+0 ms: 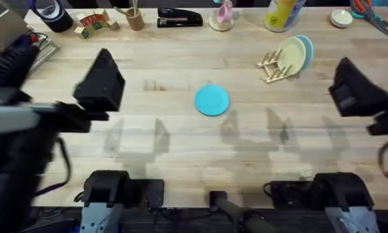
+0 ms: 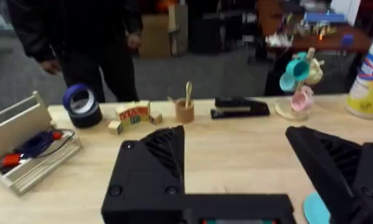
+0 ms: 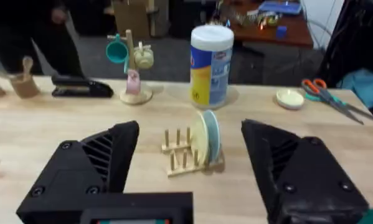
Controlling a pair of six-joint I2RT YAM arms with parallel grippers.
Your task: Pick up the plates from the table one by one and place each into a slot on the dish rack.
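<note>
A turquoise plate [image 1: 212,101] lies flat on the table [image 1: 181,149] near its middle; its edge [image 2: 314,210] also shows by one finger in the left wrist view. The dish rack [image 1: 271,66] stands at the back right, with a pale yellow plate [image 1: 291,57] and a light blue plate [image 1: 305,50] upright in it. In the right wrist view the rack [image 3: 179,155] and its plates [image 3: 208,140] lie ahead. My left gripper [image 1: 102,83] hovers open, left of the turquoise plate. My right gripper [image 1: 349,84] hovers open, right of the rack. Both are empty [image 2: 236,168] [image 3: 189,134].
Along the back edge stand a tape roll [image 1: 51,13], toy blocks [image 1: 93,22], a cup [image 1: 135,18], a stapler [image 1: 179,17], a mug tree [image 1: 222,16], a wipes canister [image 1: 283,13], a small dish [image 1: 341,18] and scissors [image 1: 372,16]. A wooden crate [image 2: 24,155] sits far left.
</note>
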